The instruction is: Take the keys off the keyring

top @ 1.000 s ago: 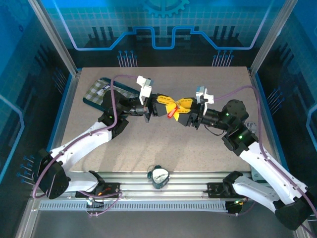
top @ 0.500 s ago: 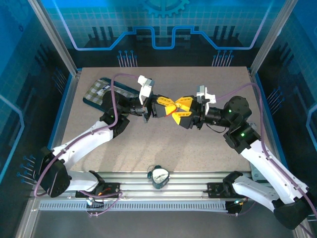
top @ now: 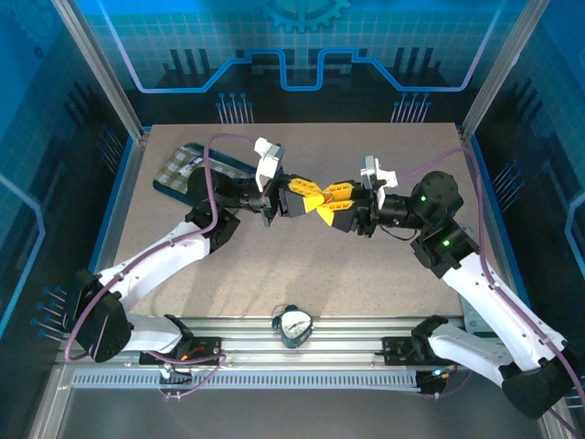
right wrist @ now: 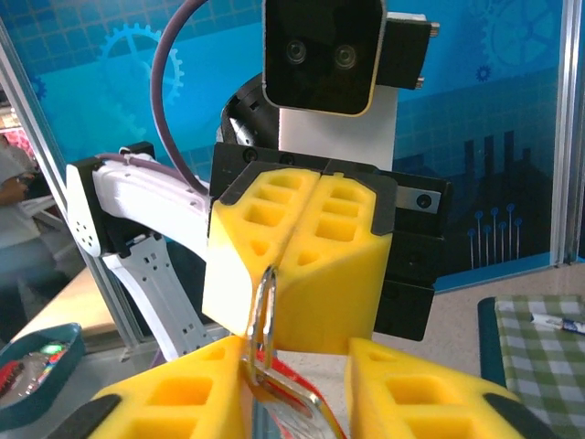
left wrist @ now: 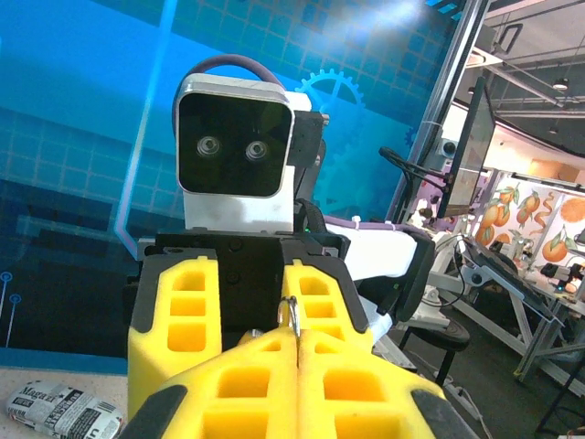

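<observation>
Mid-air, left gripper (left wrist: 294,337) pinching keyring (right wrist: 261,313) (red-tagged), right gripper (right wrist: 294,377) seemingly parted.

Blue patterned walls (top: 292,46) enclose a grey table (top: 302,265).

The table (top: 302,265) is a speckled grey-brown board, bare across its middle. At 10 o'clock, near the far-left corner, lies a dark tray (top: 174,194) with a green checked cloth (top: 178,169) on it. A small white tube (right wrist: 558,322) rests on that cloth. At 6 o'clock a round dial (top: 294,324) sits at the near rail (top: 366,327). A crumpled printed packet (left wrist: 64,410) lies on the board
</observation>
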Motion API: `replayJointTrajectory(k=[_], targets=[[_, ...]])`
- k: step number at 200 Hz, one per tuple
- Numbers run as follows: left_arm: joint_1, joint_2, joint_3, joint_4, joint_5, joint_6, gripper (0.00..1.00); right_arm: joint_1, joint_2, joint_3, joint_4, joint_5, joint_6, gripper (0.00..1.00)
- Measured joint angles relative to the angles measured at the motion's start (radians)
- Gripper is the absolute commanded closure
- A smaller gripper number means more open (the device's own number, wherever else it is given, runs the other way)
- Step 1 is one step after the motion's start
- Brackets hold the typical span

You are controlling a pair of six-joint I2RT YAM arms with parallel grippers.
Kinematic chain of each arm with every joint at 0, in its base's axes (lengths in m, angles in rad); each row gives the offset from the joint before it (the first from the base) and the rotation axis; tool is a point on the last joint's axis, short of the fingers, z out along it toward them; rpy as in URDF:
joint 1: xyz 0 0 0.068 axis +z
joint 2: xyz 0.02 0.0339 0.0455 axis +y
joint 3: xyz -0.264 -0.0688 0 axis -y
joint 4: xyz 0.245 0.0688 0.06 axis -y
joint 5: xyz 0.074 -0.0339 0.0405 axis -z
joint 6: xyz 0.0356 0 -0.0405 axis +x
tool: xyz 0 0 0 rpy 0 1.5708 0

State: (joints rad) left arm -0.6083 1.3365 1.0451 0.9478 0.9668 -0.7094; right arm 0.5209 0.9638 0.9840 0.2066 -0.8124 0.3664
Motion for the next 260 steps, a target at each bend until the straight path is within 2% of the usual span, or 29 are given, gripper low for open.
replayJointTrajectory(k=[58,76,91,106,119,127,144,225,243,260], targets=[[0.003,0.011,0.000,0.004,-0.004,0.000,1.00,-0.012,-0.040,-0.027,-0.005,0.031,-0.002,0.83],[0.004,0.014,0.000,0.003,-0.008,0.000,1.00,-0.013,-0.053,-0.035,-0.013,0.035,-0.002,0.78],[0.010,0.015,0.000,0.009,-0.008,-0.001,1.00,-0.019,-0.065,-0.036,-0.027,0.043,-0.009,0.81],[0.011,0.015,0.001,0.013,-0.009,0.000,1.00,-0.023,-0.072,-0.036,-0.036,0.045,-0.010,0.80],[0.014,0.015,0.001,0.017,-0.009,0.000,1.00,-0.023,-0.076,-0.038,-0.043,0.047,-0.014,0.89],[0.014,0.015,0.001,0.017,-0.011,0.000,1.00,-0.024,-0.079,-0.039,-0.047,0.048,-0.014,0.90],[0.015,0.015,0.001,0.016,-0.012,0.000,1.00,-0.024,-0.088,-0.040,-0.057,0.055,-0.020,0.85],[0.018,0.015,0.001,-0.007,-0.047,0.001,1.00,-0.014,-0.135,-0.041,-0.120,0.205,-0.060,0.87],[0.018,0.015,0.001,-0.009,-0.049,0.001,1.00,0.002,-0.140,-0.040,-0.137,0.237,-0.080,0.79],[0.019,0.015,0.001,-0.008,-0.050,0.001,1.00,0.019,-0.139,-0.040,-0.158,0.288,-0.105,0.78]])
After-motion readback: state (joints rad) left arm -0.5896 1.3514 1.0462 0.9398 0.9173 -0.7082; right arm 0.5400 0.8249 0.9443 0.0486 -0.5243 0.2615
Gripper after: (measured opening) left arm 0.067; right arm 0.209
